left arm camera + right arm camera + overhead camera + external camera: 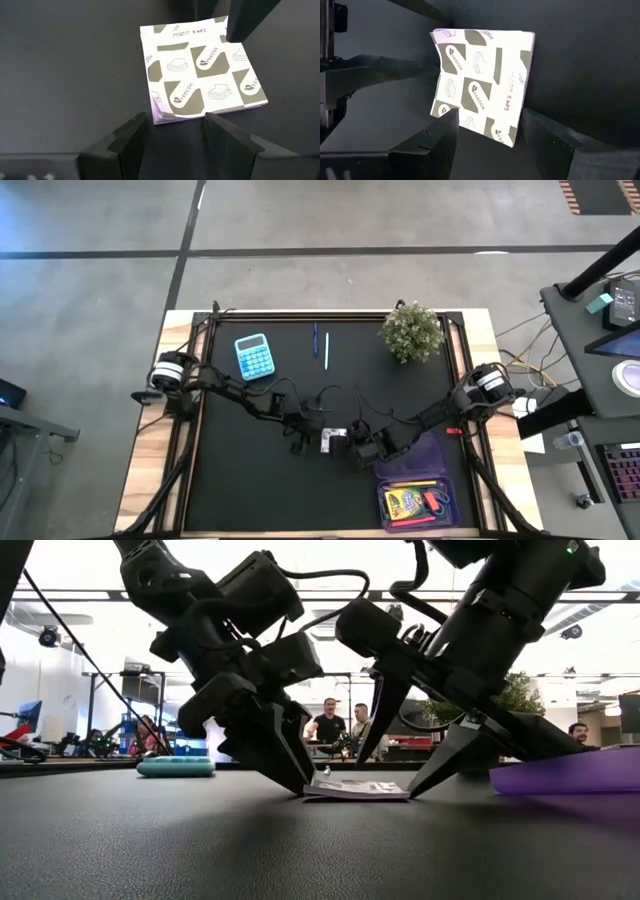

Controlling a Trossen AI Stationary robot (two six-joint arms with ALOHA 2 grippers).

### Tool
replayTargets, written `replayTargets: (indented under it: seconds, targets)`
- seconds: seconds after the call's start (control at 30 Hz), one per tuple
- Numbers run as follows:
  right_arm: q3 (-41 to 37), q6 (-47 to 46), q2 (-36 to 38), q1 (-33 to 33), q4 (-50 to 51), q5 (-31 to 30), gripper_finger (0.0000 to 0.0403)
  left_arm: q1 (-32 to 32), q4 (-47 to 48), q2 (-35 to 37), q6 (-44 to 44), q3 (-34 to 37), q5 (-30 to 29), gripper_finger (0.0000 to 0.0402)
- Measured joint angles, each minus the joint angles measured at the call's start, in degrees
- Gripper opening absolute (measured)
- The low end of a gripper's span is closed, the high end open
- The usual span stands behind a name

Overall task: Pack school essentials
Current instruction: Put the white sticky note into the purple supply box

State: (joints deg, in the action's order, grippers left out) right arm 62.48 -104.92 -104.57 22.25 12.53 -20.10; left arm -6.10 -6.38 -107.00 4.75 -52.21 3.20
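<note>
We see both grippers down at the middle of the black table mat (240,470), w/ a little sticky note pad (333,441) lying flat between them. The pad is white w/ gray patches and red writing.

The left gripper (175,122) has its two fingers apart, tips by one edge of the pad. It is not holding the pad.

The right gripper (487,125) is at the other side, fingers apart too, one tip on or just over the pad.

Near the right front corner is a purple case (425,455). In it we see a crayon box (404,502) and scissors (436,502).

At the back are a blue calculator (253,356), two pens (320,345) and a potted plant (412,331).
</note>
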Motion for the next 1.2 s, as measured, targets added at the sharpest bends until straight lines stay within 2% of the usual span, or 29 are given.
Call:
replayTargets:
  seconds: [0.53, 0.83, 1.2]
  targets:
    - [-0.2, 8.4, -0.2, -2.5, -3.9, -1.3, 0.0209, 0.0, -5.1, -1.7, -0.2, 0.1, -0.5, 0.0185]
    - [-0.2, 9.6, -0.2, -3.3, -4.2, -1.2, 0.0209, 0.0, -7.2, -2.1, -2.8, 0.1, -0.7, 0.0185]
    - [-0.2, 15.9, 1.6, -3.2, -0.4, 6.2, 0.0208, 0.1, -4.0, -0.3, -2.8, 0.1, 0.9, 0.0185]
